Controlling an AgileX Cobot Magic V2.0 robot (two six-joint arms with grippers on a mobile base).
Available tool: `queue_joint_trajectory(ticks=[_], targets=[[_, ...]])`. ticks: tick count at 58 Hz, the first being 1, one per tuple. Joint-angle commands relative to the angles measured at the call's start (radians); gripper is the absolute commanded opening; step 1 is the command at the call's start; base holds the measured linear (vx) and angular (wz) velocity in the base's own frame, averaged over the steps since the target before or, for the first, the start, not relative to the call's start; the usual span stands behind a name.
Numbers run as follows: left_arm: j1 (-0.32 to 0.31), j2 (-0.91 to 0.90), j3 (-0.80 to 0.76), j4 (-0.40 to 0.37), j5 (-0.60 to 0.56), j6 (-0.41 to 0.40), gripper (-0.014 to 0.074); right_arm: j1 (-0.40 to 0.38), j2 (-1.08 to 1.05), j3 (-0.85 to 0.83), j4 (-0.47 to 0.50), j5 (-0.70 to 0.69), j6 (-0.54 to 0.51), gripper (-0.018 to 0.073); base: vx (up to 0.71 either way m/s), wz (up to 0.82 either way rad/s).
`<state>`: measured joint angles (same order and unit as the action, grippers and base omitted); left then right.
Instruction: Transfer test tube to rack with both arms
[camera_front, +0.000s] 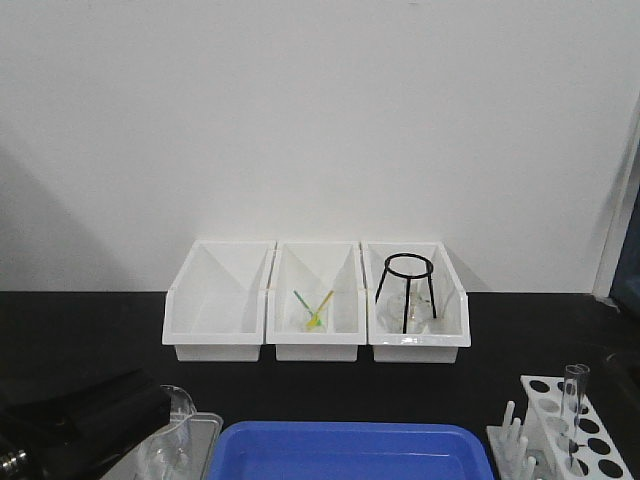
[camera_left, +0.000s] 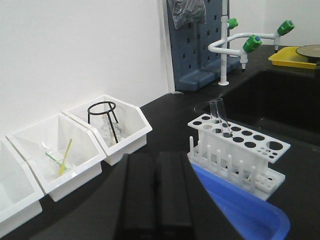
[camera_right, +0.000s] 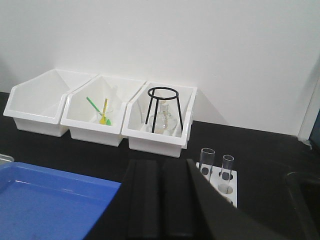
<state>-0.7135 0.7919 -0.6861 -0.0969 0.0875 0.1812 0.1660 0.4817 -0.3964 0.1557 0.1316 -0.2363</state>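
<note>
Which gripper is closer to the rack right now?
Right, it seems. The right gripper sits just left of the rack in its wrist view; the left gripper faces the rack across a corner of the blue tray.

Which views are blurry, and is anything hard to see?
Front view: soft; the test tube in the rack is faint against the dark counter. Left wrist view: gripper is a blurred black mass. Right wrist view: the same for its gripper.
</note>
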Motion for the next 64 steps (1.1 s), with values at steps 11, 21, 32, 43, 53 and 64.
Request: queue_joint_trajectory(ticks=[11,21,32,43,53,64], targets=[[0.201,-0.14,0.104,0.044,-0.069,-0.075,-0.0007,-0.002,0.003,-0.032,-0.008,-0.088,-0.012,-0.0011,0.0,0.0],[0.422,-0.412,0.358,0.048,-0.068,-0.107,-0.0007,-0.002,0.003,-0.032,-0.008,-0.088,-0.012,-0.0011,0.0,0.0],[0.548,-0.704,0.639,0.045,-0.068,-0.129,-0.0007,-0.002,0.003,-0.032,-0.008,-0.088,-0.012,-0.0011,0.0,0.0],[0.57,-0.819,0.685,0.05,0.068,-0.181,-0.0007,-0.002,0.006,-0.032,-0.008,-0.088,-0.011,-0.0011,0.0,0.0],[0.57,-0.817,0.688,0.047,0.073,-0.181,-0.0007,-0.002,0.006,-0.032,-0.008,-0.088,-0.01,-0.0011,0.0,0.0],[0.57,-0.817,0.688,0.047,0.073,-0.181,-0.0007,-0.002,0.006,-0.032,-0.008,-0.088,-0.01,-0.0011,0.0,0.0]])
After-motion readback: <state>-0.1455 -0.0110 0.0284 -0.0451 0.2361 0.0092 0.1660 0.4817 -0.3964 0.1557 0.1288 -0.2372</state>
